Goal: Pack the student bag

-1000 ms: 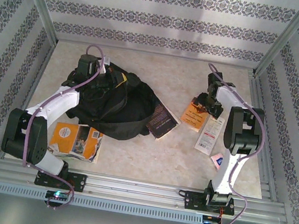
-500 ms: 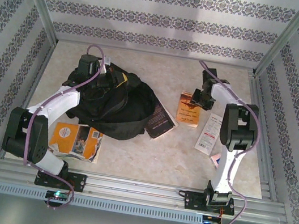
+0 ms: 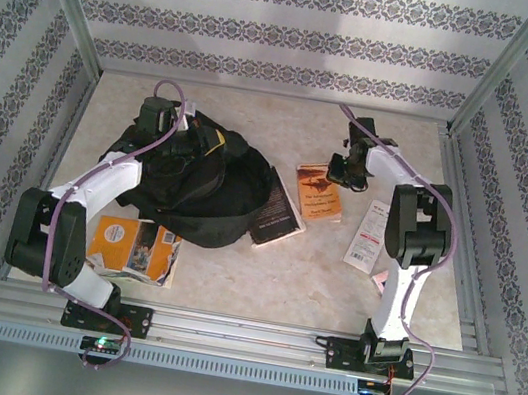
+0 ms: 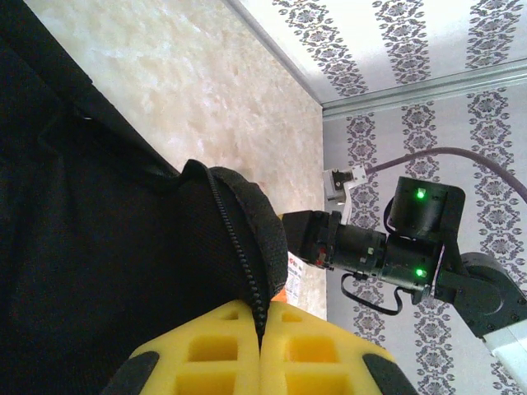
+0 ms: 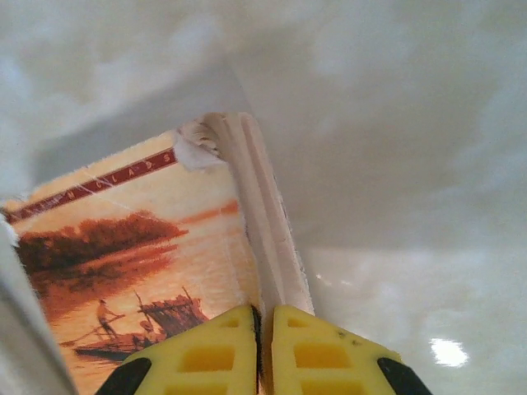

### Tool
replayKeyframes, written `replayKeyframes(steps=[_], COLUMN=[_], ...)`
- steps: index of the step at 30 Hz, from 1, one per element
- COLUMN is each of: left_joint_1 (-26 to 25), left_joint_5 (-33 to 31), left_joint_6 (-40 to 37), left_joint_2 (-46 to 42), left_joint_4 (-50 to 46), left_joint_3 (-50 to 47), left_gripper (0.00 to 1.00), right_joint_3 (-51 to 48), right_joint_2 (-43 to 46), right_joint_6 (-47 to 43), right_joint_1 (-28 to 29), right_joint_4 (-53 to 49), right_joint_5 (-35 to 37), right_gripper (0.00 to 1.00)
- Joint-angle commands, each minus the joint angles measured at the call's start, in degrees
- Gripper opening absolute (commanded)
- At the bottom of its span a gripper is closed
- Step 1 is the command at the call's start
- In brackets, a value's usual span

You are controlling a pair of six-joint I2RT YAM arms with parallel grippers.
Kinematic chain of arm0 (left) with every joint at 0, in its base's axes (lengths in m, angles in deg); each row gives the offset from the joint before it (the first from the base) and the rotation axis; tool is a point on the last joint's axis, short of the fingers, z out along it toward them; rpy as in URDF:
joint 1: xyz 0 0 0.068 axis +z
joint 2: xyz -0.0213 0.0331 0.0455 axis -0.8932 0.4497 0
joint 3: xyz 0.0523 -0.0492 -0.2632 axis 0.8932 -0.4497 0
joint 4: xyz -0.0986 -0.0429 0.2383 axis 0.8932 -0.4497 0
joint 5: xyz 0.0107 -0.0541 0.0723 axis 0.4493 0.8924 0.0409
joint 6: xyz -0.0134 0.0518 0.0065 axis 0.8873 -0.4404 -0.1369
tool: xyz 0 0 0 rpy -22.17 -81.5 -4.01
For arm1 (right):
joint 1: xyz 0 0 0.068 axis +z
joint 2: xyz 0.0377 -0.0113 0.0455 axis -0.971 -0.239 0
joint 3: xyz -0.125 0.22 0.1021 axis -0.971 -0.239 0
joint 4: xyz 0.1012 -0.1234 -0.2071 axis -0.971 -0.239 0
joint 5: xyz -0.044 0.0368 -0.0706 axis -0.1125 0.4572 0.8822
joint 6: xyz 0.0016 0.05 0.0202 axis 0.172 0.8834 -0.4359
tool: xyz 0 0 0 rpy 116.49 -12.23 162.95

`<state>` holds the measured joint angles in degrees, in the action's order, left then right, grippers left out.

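The student bag (image 3: 207, 186), a big black backpack, lies at the left middle of the table with its mouth held up. My left gripper (image 3: 184, 141) is at the bag's far rim. In the left wrist view its yellow fingers (image 4: 329, 354) are shut on the bag's zipper edge (image 4: 239, 247). An orange paperback (image 3: 318, 193) lies right of the bag, and my right gripper (image 3: 341, 173) is at its far end. The right wrist view has the gripper (image 5: 265, 313) shut on the book's page edge (image 5: 259, 206), the sunset cover (image 5: 140, 247) to the left.
A dark book (image 3: 276, 217) leans against the bag's right side. An orange and blue booklet (image 3: 134, 247) lies near the left arm's base. A white card (image 3: 370, 238) lies by the right arm. Patterned walls and metal rails close in the table.
My right gripper has shut on the orange paperback and carried it left, nearer the bag. The left gripper has kept its hold on the zipper edge.
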<state>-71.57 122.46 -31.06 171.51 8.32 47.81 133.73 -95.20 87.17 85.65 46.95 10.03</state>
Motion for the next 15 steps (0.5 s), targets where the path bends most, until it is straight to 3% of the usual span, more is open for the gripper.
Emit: replayKeyframes(steps=[1,11,15], left_joint_1=[-0.3,-0.5,-0.5], left_joint_5=[0.3,0.4,0.4], left_joint_6=[-0.6,-0.9,-0.9], left_joint_2=[0.9,1.4,1.5], left_joint_4=[1.8,1.5,1.3], left_joint_3=[-0.3,-0.2,-0.1], left_gripper=[0.0,0.0,0.0], right_joint_3=[-4.8,-13.0,-16.0], right_joint_2=[1.8,5.1,7.2], right_joint_6=[3.8,9.7,10.1], right_joint_1=[0.1,-0.1,0.0], right_joint_4=[3.7,11.9,12.5], right_joint_5=[-16.3,-32.6,-34.2], right_gripper=[0.1,0.27,0.33])
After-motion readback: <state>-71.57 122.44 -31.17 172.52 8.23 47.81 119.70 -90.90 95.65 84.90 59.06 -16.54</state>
